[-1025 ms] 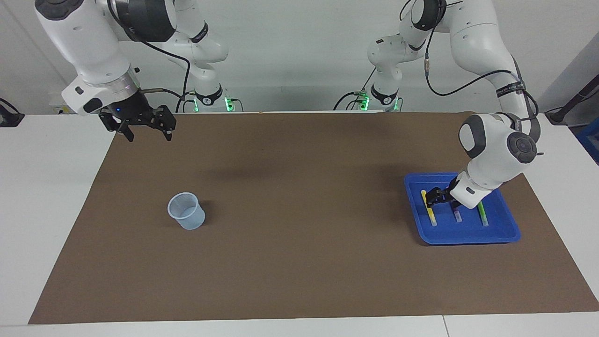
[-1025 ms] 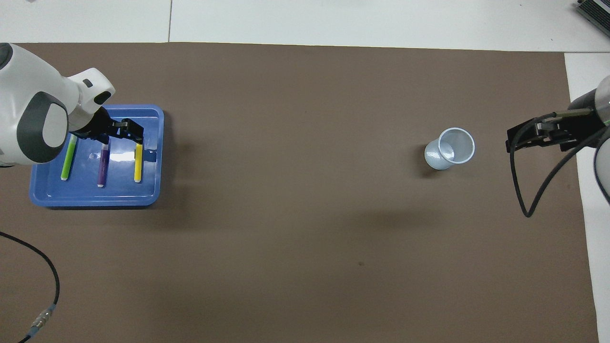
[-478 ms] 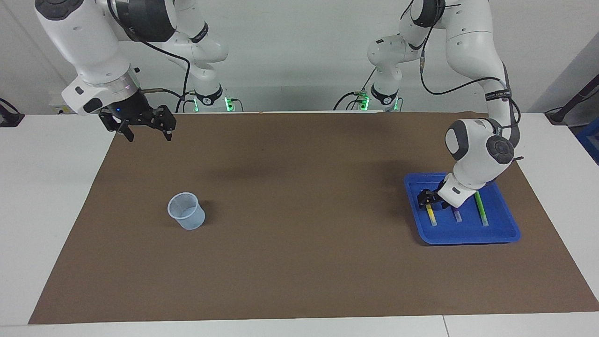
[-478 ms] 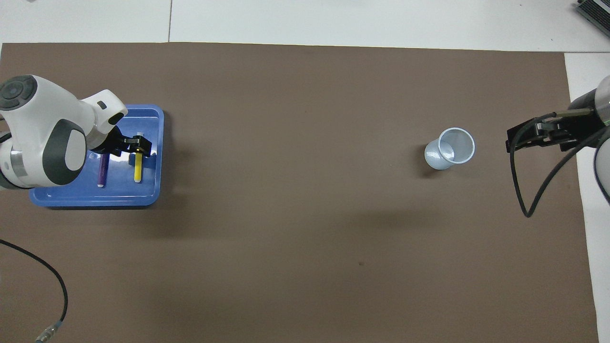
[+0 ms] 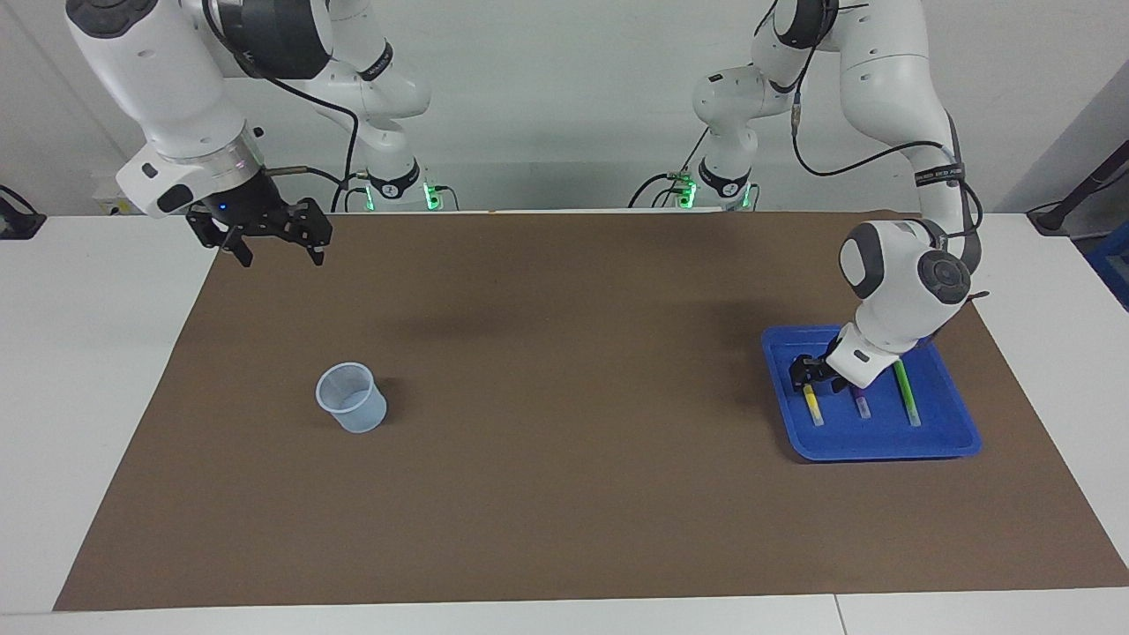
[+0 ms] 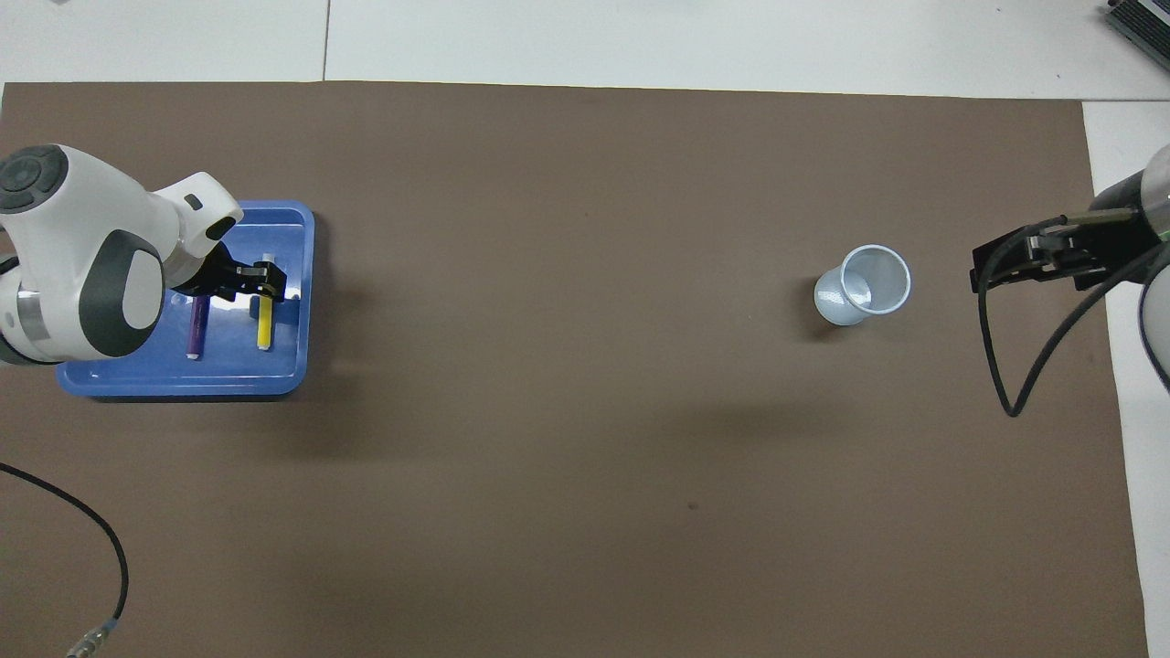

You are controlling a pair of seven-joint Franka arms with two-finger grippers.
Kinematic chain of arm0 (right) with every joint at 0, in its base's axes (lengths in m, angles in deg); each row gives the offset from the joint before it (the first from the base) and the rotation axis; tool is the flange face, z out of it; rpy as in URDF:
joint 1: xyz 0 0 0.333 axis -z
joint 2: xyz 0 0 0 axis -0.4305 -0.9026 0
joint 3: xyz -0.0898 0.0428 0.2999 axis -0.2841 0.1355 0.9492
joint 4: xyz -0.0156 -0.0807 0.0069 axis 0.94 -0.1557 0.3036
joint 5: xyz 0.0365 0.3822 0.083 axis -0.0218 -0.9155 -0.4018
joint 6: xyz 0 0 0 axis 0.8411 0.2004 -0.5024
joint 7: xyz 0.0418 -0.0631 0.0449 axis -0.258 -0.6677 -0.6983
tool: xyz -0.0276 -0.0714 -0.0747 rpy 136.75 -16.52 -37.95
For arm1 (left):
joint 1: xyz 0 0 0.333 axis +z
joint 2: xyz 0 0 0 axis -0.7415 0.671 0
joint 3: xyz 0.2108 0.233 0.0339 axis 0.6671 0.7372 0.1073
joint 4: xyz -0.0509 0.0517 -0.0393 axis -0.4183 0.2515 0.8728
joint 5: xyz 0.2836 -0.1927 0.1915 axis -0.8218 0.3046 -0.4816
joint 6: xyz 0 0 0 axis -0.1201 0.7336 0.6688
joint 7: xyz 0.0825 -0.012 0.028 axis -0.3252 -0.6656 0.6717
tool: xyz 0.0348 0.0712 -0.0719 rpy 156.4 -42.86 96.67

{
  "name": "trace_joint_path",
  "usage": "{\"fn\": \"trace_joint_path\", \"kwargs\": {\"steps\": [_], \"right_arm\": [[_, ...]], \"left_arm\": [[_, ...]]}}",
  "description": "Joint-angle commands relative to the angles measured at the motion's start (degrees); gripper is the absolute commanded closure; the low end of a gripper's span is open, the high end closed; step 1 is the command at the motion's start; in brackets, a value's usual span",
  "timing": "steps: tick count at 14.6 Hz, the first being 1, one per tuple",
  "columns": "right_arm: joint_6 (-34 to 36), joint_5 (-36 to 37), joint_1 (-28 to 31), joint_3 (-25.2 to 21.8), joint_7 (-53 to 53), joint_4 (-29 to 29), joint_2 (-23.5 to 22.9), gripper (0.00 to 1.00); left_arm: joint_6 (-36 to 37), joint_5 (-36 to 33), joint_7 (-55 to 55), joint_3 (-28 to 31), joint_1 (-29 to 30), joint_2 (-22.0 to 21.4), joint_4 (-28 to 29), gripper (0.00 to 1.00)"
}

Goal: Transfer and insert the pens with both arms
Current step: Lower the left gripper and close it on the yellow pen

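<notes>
Three pens lie side by side in a blue tray (image 5: 882, 441) (image 6: 183, 379) at the left arm's end of the table. The yellow pen (image 5: 812, 407) (image 6: 264, 327), the purple pen (image 5: 860, 406) (image 6: 195, 331) and the green pen (image 5: 906, 395) all show in the facing view; the arm hides the green one from overhead. My left gripper (image 5: 808, 381) (image 6: 263, 291) is down in the tray, open, with its fingers either side of the yellow pen's middle. My right gripper (image 5: 279, 257) (image 6: 996, 265) hangs open over the brown mat's edge at the right arm's end and waits.
A pale translucent cup (image 5: 351, 399) (image 6: 864, 285) stands upright on the brown mat (image 5: 564, 397) toward the right arm's end. A black cable (image 6: 91, 539) trails over the mat near the left arm's base.
The left gripper shifted across the tray from between the pens onto the yellow pen, dropped lower, and its jaws have narrowed. The right arm has not moved.
</notes>
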Motion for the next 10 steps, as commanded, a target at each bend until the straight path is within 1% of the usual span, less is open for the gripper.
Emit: {"fn": "trace_joint_path", "kwargs": {"steps": [1,2,4,5,10], "right_arm": [[-0.23,-0.89,0.78,0.31,-0.58,1.6,1.34,0.0],[-0.23,-0.89,0.78,0.31,-0.49,1.6,1.34,0.0],[-0.23,-0.89,0.78,0.31,-0.58,1.6,1.34,0.0],[-0.23,-0.89,0.78,0.31,-0.58,1.6,1.34,0.0],[-0.23,-0.89,0.78,0.31,-0.58,1.6,1.34,0.0]], "left_arm": [[-4.08,-0.59,-0.17,0.04,0.4,-1.68,3.85,0.3],[-3.9,-0.59,-0.17,0.04,0.4,-1.68,3.6,0.31],[-4.25,-0.6,-0.17,0.04,0.4,-1.6,3.59,0.4],[-4.34,-0.59,-0.17,0.04,0.4,-1.6,3.51,0.42],[-4.43,-0.59,-0.08,0.04,0.4,-1.6,3.68,0.42]]}}
